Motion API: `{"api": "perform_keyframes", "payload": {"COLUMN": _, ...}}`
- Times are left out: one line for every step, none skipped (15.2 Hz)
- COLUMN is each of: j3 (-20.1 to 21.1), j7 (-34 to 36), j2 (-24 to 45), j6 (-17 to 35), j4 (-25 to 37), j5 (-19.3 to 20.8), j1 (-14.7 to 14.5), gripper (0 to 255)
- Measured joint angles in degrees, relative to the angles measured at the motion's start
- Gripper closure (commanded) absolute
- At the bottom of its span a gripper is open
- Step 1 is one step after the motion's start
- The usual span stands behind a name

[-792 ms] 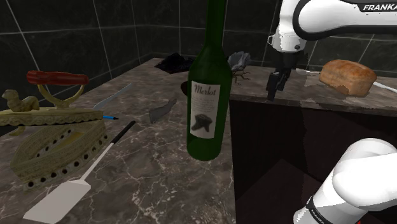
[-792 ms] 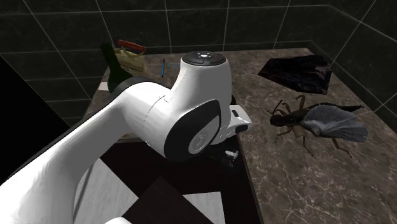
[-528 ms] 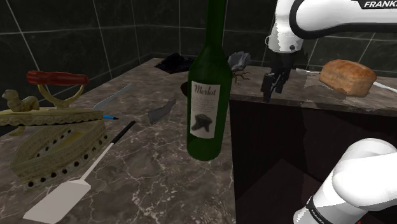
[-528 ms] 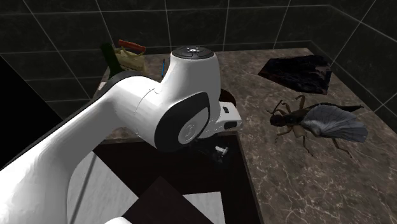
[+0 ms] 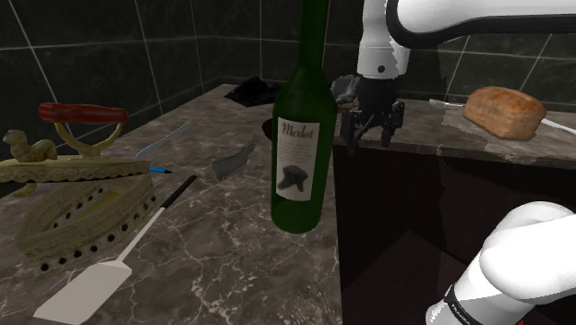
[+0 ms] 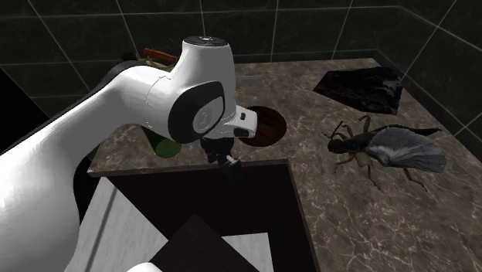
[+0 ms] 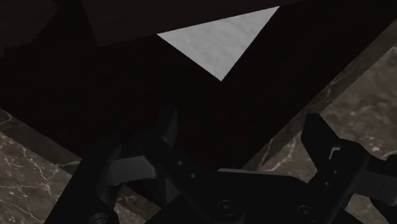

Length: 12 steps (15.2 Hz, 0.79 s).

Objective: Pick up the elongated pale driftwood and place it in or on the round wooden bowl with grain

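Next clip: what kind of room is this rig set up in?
Most likely a kitchen: a dark marbled countertop backed by dark tiled walls, with a Merlot wine bottle, a loaf of bread and a spatula on it.

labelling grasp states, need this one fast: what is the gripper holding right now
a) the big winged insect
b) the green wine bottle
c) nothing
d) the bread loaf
c: the gripper is open, its fingers apart with nothing between them, and the wine bottle, the bread loaf and the insect all sit apart from it.
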<state>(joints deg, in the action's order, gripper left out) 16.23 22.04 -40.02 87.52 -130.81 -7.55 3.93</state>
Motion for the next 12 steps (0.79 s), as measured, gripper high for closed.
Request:
{"api": "perform_keyframes", "payload": {"j3": 1.44, "j7": 3.21, "j2": 1.60, "j6": -0.03, "j4": 1.53, "j5": -1.17, "j1": 0.50, "gripper": 0}}
{"api": "perform_keyframes", "payload": {"j3": 3.00, "j7": 6.52, "j2": 3.06, "j6": 0.18, "j4": 2.70, "j5": -2.39, "j1": 0.91, "gripper": 0}}
{"api": "perform_keyframes", "payload": {"j3": 4.51, "j7": 9.83, "j2": 4.69, "j6": 0.37, "j4": 4.11, "j5": -3.49, "j1": 1.39, "gripper": 0}}
{"api": "perform_keyframes", "payload": {"j3": 5.61, "j7": 12.84, "j2": 5.58, "j6": 0.33, "j4": 5.00, "j5": -4.48, "j1": 1.81, "gripper": 0}}
{"api": "perform_keyframes", "payload": {"j3": 7.06, "j7": 16.06, "j2": 6.94, "j6": 0.66, "j4": 6.12, "j5": -5.48, "j1": 2.23, "gripper": 0}}
{"api": "perform_keyframes", "payload": {"j3": 8.50, "j7": 19.30, "j2": 8.76, "j6": 1.18, "j4": 7.54, "j5": -6.28, "j1": 2.81, "gripper": 0}}
{"api": "perform_keyframes", "payload": {"j3": 9.60, "j7": 22.30, "j2": 10.21, "j6": 1.38, "j4": 8.84, "j5": -6.94, "j1": 3.38, "gripper": 0}}
{"api": "perform_keyframes", "payload": {"j3": 11.07, "j7": 25.59, "j2": 12.32, "j6": 1.70, "j4": 10.81, "j5": -7.47, "j1": 4.00, "gripper": 0}}
{"api": "perform_keyframes", "payload": {"j3": 12.19, "j7": 28.75, "j2": 14.09, "j6": 1.62, "j4": 12.77, "j5": -7.87, "j1": 4.60, "gripper": 0}}
{"api": "perform_keyframes", "payload": {"j3": 13.48, "j7": 31.90, "j2": 16.24, "j6": 2.19, "j4": 14.53, "j5": -8.09, "j1": 5.26, "gripper": 0}}
{"api": "perform_keyframes", "payload": {"j3": 15.01, "j7": 35.40, "j2": 18.75, "j6": 2.60, "j4": 16.83, "j5": -8.18, "j1": 5.84, "gripper": 0}}
{"api": "perform_keyframes", "payload": {"j3": 16.39, "j7": 38.93, "j2": 20.63, "j6": 3.13, "j4": 18.39, "j5": -8.41, "j1": 6.22, "gripper": 0}}
